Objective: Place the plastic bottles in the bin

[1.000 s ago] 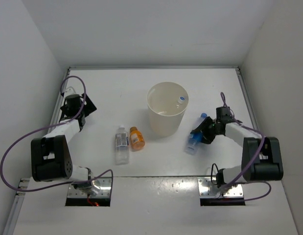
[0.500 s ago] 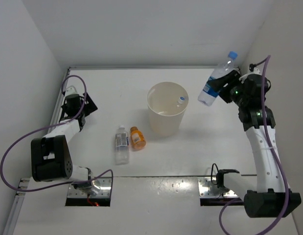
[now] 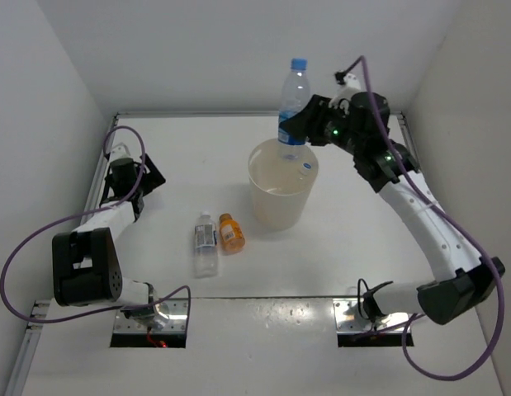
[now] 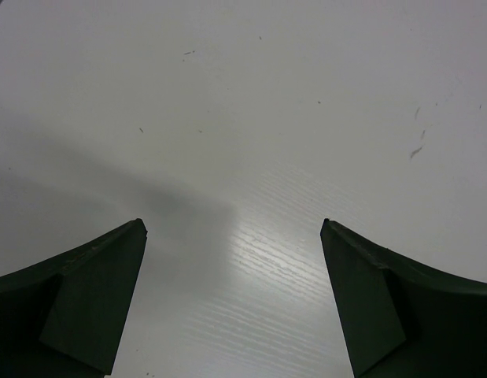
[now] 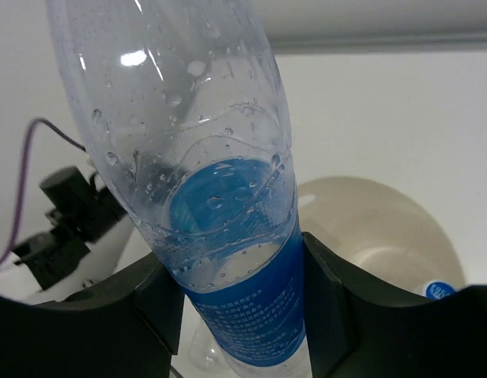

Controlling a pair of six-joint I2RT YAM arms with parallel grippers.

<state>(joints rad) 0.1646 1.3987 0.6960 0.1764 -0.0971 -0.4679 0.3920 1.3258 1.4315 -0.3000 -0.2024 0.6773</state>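
My right gripper (image 3: 303, 125) is shut on the clear bottle with the blue label and blue cap (image 3: 293, 103). It holds the bottle upright over the far rim of the cream-white bin (image 3: 276, 210). In the right wrist view both fingers (image 5: 160, 303) press the blue label of this bottle (image 5: 227, 236), and the bin (image 5: 377, 224) lies below it. A clear bottle with a blue-printed cap (image 3: 305, 168) lies inside the bin. The small white-label bottle (image 3: 205, 242) and the short orange bottle (image 3: 231, 233) lie on the table left of the bin. My left gripper (image 3: 149, 176) stands open at the far left, over bare table (image 4: 251, 118).
White walls close in the table at the back and on both sides. Purple cables loop off both arms. A metal rail (image 3: 410, 153) runs along the table's right edge. The left arm (image 5: 62, 228) shows at the left of the right wrist view.
My right arm lifted the blue-label bottle off the table to the right of the bin, then swung it up and left until it stood over the bin. The left arm stayed still.
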